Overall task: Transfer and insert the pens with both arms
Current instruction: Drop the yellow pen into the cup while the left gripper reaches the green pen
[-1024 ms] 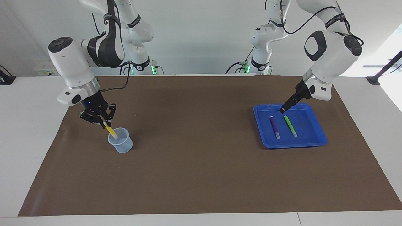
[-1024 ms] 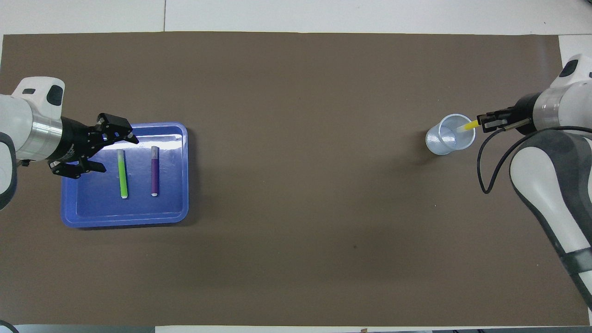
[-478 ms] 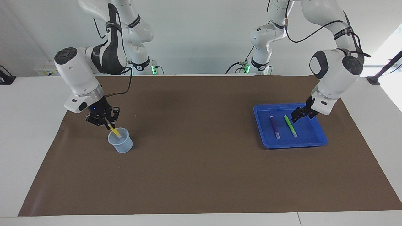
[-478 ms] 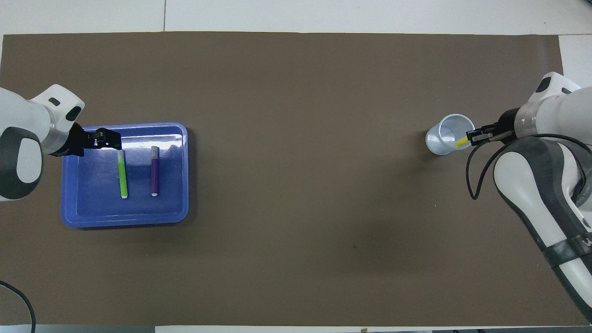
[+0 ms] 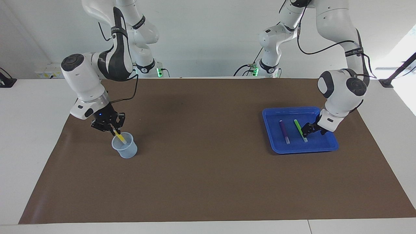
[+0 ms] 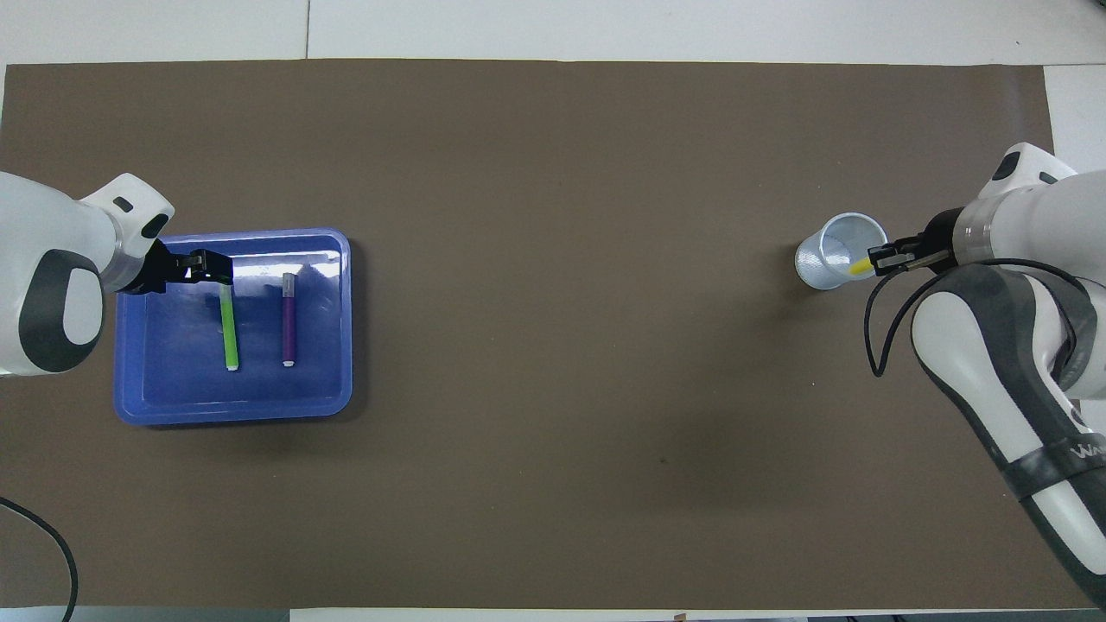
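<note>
My right gripper [image 5: 112, 129] is shut on the yellow pen [image 5: 120, 137] and holds it slanted, its lower end inside the clear plastic cup [image 5: 126, 150] at the right arm's end of the mat. In the overhead view the right gripper [image 6: 881, 259] is at the cup's [image 6: 828, 268] rim, with the yellow pen [image 6: 860, 267] inside. The green pen [image 5: 298, 126] and purple pen [image 5: 283, 130] lie side by side in the blue tray [image 5: 292, 150]. My left gripper [image 5: 307, 131] is low in the tray, right at the green pen. In the overhead view the left gripper [image 6: 212, 266] is at the green pen's [image 6: 230, 333] capped end, beside the purple pen [image 6: 289, 321].
A brown mat [image 5: 208, 175] covers the white table. The blue tray [image 6: 233, 413] sits at the left arm's end. My arms' two white bases with green lights [image 5: 147, 66] [image 5: 268, 63] stand at the table's edge.
My left gripper has swung down from above the tray's rim into the tray at the green pen. My right gripper has lowered the yellow pen deeper into the cup.
</note>
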Controlling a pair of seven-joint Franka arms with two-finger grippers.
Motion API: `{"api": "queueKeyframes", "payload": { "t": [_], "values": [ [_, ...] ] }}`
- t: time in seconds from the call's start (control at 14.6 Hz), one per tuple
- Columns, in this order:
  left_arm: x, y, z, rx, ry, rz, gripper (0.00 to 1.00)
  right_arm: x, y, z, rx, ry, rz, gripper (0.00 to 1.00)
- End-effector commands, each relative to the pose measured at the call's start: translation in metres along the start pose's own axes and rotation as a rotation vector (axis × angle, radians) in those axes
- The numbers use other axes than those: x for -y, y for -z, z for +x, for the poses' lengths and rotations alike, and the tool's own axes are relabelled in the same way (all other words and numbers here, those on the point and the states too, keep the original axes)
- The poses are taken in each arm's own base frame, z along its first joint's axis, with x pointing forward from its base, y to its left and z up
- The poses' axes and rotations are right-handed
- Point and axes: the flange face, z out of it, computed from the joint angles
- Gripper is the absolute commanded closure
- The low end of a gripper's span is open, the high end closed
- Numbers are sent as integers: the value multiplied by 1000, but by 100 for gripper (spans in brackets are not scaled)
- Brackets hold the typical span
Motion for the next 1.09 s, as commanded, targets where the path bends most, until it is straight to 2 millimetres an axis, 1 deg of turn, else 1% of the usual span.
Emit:
{"api": "queueKeyframes", "payload": {
  "t": [0.0,0.07,0.2,0.34,0.41,0.48,0.61,0.75,0.82,0.96,1.02],
  "values": [
    [-1,-12,-5,16,-16,14,6,0,2,-6,-3,37,-33,52],
    [0,-15,-9,50,-18,17,7,3,3,-5,-2,39,-34,22],
    [-1,-15,-13,106,-23,22,11,4,3,-4,0,36,-33,0],
    [-5,-15,-14,108,-29,23,14,0,8,2,-10,31,-35,0],
    [-5,-15,-14,106,-27,21,18,-3,15,7,-23,32,-40,0],
    [-5,-15,-13,105,-27,21,23,-4,23,11,-39,31,-45,0],
    [-5,-16,-13,102,-28,21,46,-4,45,18,-61,33,-53,0],
    [-5,-22,-12,107,-28,16,62,-5,78,28,-50,-14,-45,0],
    [-5,-24,-13,108,-27,16,69,-4,95,32,-32,-66,-37,0],
    [-5,-23,-12,107,-27,16,87,-1,129,37,6,-155,-26,0],
    [-5,-22,-11,104,-25,15,98,3,143,38,32,-196,-21,0]
  ]
}}
